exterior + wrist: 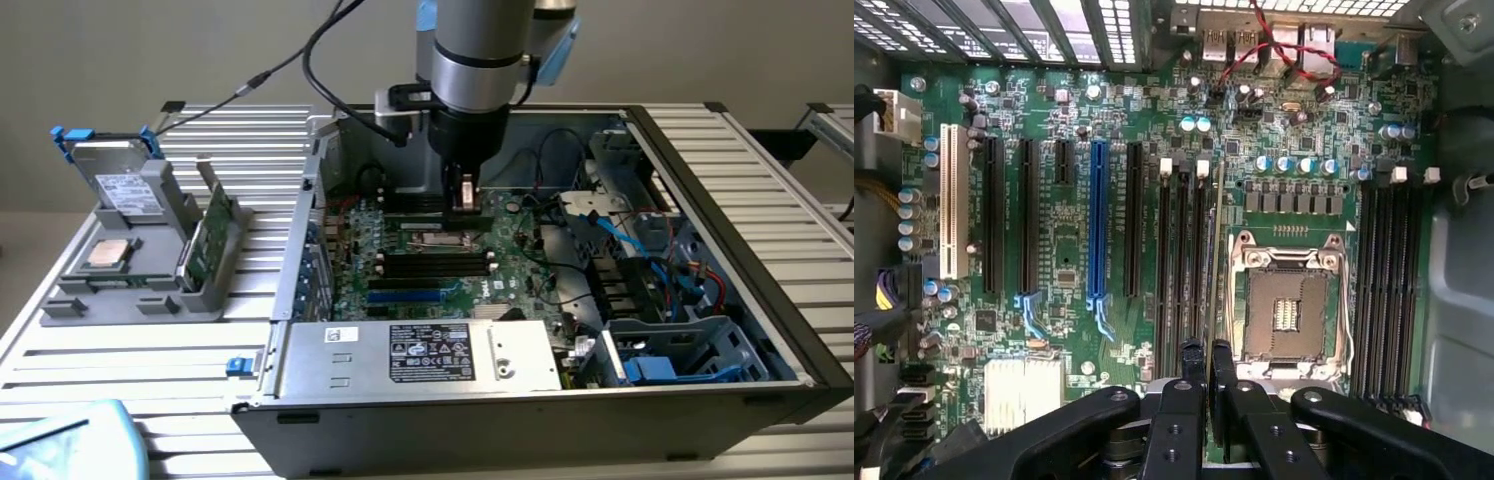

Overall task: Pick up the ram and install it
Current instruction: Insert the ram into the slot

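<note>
The ram point(1214, 250) shows edge-on as a thin strip running out from between my fingertips. My gripper point(1208, 352) is shut on it. The stick hangs over the green motherboard point(1074, 240), above the black memory slots point(1182, 270) that lie beside the empty CPU socket point(1289, 300); I cannot tell whether it touches a slot. In the exterior view my gripper point(465, 198) points straight down into the open computer case point(727, 185), just above the motherboard point(441, 270) near its far edge.
A silver power supply point(427, 355) fills the case's near side. Blue cables point(641, 240) and drive bays sit at the exterior view's right. Outside the case, a grey holder point(134, 290) carries a hard drive point(120, 185) and a green card point(200, 245). More memory slots point(1389, 290) flank the socket's other side.
</note>
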Available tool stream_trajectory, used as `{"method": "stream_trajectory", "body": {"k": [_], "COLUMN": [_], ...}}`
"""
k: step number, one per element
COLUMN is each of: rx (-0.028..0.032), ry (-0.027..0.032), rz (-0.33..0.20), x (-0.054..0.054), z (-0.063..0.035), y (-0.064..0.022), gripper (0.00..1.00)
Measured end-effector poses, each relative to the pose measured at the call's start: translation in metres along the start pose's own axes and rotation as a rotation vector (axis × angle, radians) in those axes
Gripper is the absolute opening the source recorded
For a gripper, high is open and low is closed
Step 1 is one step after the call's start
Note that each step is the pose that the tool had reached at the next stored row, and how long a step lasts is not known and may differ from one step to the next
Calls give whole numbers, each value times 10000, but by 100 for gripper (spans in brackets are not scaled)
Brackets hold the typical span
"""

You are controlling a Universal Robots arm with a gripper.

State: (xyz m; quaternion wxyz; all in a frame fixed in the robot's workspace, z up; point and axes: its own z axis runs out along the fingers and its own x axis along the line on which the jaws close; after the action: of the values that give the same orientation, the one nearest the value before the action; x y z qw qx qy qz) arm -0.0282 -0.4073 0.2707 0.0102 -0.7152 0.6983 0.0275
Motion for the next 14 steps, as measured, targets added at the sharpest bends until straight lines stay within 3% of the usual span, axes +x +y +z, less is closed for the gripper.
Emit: {"method": "stream_trajectory", "body": {"k": [6, 14], "rx": [-1, -8], "ry": [82, 264], "rz": [-2, -37], "x": [3, 9], "z": [108, 221], "y": [-3, -5], "gripper": [14, 14]}}
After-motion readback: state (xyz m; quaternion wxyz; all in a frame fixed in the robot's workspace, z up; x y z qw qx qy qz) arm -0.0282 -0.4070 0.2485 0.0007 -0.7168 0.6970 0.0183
